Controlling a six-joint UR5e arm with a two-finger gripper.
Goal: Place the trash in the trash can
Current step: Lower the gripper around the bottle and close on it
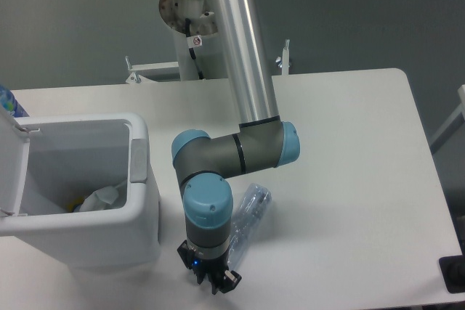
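Observation:
The squashed clear bluish bottle lies on the white table, slanting from upper right to lower left. Its lower end runs under the wrist of my gripper. The gripper points down near the table's front edge, and its two dark fingers stand apart with nothing seen between them. The white trash can stands to the left with its lid hinged open. A crumpled pale wrapper lies inside the can on the bottom. The grey tab sits on the can's right rim, close to my arm's elbow.
The arm's forearm crosses the middle of the table from the base at the back. A metal bracket sits at the far edge. A black object is at the front right corner.

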